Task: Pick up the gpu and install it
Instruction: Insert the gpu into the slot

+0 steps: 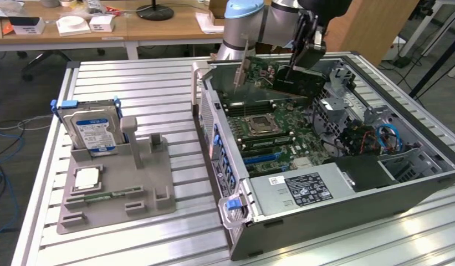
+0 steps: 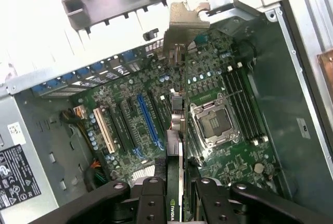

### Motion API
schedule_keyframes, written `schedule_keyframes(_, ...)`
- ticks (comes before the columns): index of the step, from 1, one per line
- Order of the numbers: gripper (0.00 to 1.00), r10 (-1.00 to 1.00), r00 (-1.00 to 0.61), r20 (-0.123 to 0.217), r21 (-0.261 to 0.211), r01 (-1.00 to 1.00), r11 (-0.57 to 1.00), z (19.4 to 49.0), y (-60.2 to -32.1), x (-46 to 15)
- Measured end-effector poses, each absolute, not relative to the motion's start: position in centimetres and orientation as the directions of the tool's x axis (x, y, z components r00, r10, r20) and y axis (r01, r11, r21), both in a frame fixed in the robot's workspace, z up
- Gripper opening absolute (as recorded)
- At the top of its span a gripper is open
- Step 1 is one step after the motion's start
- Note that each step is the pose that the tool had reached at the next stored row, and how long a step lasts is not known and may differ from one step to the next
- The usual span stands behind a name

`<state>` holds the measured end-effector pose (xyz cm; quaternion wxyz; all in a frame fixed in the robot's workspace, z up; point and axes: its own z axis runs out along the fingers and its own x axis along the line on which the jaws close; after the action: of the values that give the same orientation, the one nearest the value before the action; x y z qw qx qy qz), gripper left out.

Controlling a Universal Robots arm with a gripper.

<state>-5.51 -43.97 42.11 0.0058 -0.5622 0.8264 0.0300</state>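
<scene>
End effector clamped on gpu, over motherboard, case open

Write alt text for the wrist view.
The gripper holds the gpu edge-on, its silver bracket at the far end, above the motherboard of an open computer case. A blue expansion slot lies to one side of the card, the CPU socket to the other.

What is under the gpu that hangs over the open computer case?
The motherboard: its blue slot lies to one side of the gpu, the processor socket to the other. The gripper holds the card edge-on, so the strip directly below it is covered.
</scene>
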Motion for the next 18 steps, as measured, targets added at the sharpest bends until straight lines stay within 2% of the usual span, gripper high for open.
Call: schedule_keyframes(18, 0.26, -0.981, -0.190, -0.044, 0.043, -0.981, 0.188, 42.11, -43.97, -5.37)
